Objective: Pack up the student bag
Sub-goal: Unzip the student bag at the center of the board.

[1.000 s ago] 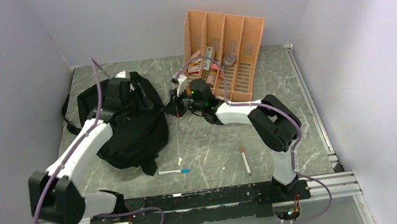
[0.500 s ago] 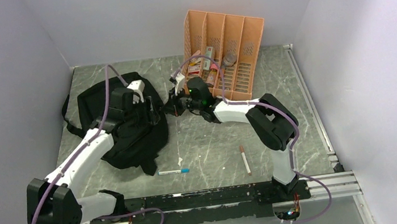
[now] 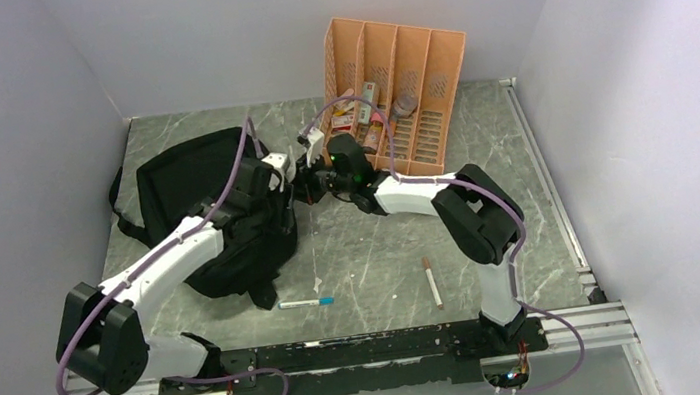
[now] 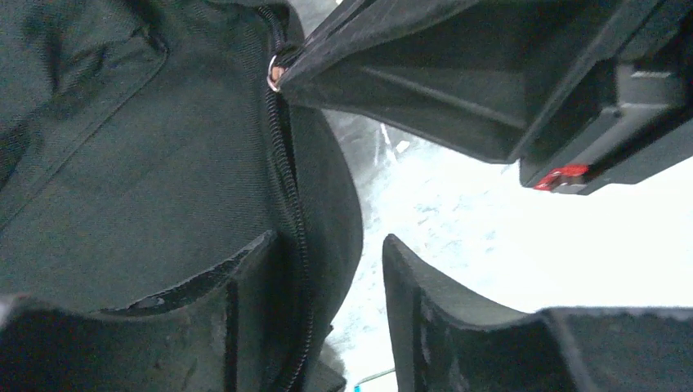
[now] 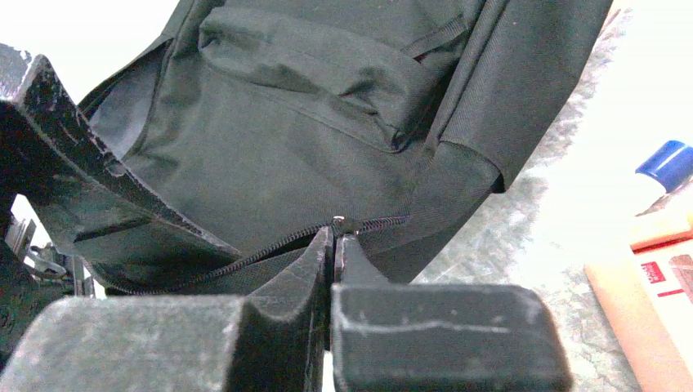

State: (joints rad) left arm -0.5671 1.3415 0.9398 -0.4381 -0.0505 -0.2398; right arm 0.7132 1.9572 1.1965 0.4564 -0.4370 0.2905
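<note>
The student bag (image 3: 189, 192), a large black backpack, lies on the left half of the table. My right gripper (image 3: 308, 184) is at its right edge. In the right wrist view it (image 5: 335, 237) is shut on the zipper pull (image 5: 337, 220) of the bag (image 5: 327, 106). My left gripper (image 3: 282, 194) reaches across the bag to the same edge. In the left wrist view it (image 4: 327, 245) is open, with the bag's zipper line (image 4: 286, 188) running between its fingers (image 4: 413, 294). The right gripper (image 4: 490, 82) shows just above it, holding the pull (image 4: 274, 72).
An orange slotted organizer (image 3: 431, 67) with small boxes and bottles stands at the back, right of the bag. A blue-capped pen (image 3: 307, 303) and a brown pen (image 3: 432, 281) lie on the table in front. A blue cap (image 5: 666, 159) and orange box (image 5: 654, 269) show at right.
My left arm has moved its gripper down and a little toward the front at the bag's right edge beside the right gripper. The right gripper has barely moved.
</note>
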